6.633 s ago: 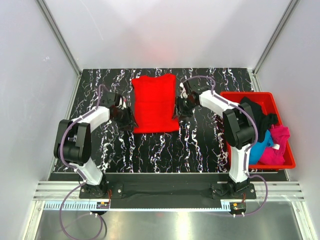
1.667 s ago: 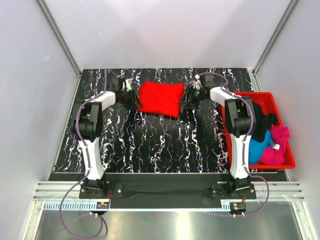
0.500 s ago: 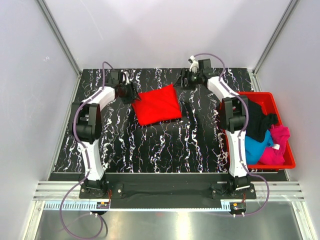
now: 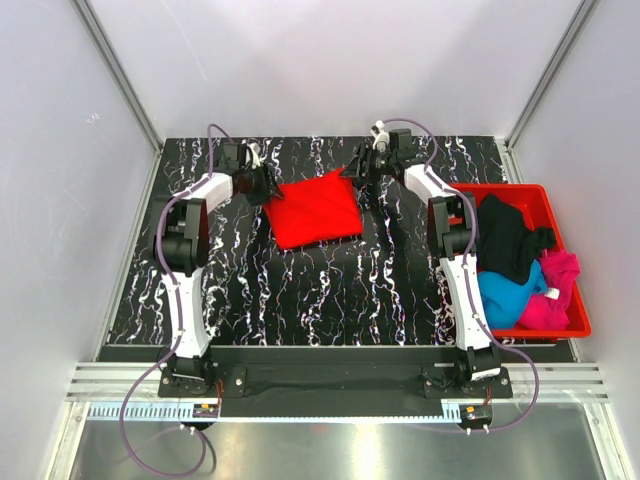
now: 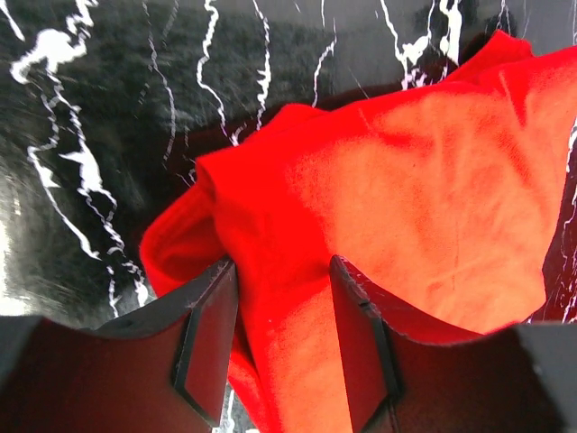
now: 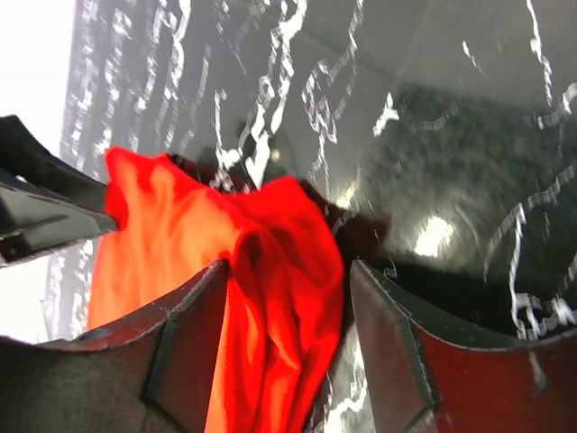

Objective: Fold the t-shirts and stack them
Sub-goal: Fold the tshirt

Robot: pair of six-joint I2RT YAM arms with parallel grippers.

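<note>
A bright red t-shirt point(image 4: 312, 208) lies folded into a skewed rectangle at the back middle of the black marbled table point(image 4: 300, 290). My left gripper point(image 4: 265, 186) is at its far left corner. In the left wrist view its fingers point(image 5: 282, 271) stand apart astride a bunched fold of the red cloth point(image 5: 433, 180). My right gripper point(image 4: 356, 172) is at the far right corner. It is open point(image 6: 288, 271) around a raised ridge of the shirt point(image 6: 153, 225), with a gap at its right finger point(image 6: 388, 334). Black point(image 4: 510, 240), blue point(image 4: 500, 290) and pink point(image 4: 556, 292) t-shirts lie in the bin.
A red plastic bin point(image 4: 500, 187) stands at the right edge of the table, beside the right arm. White walls and metal frame posts close in the table at the back and both sides. The arm bases sit at the near edge.
The long red shirt has been folded in half and turned askew. In the last half second my right gripper came left onto its far right corner; the left gripper held its place.
</note>
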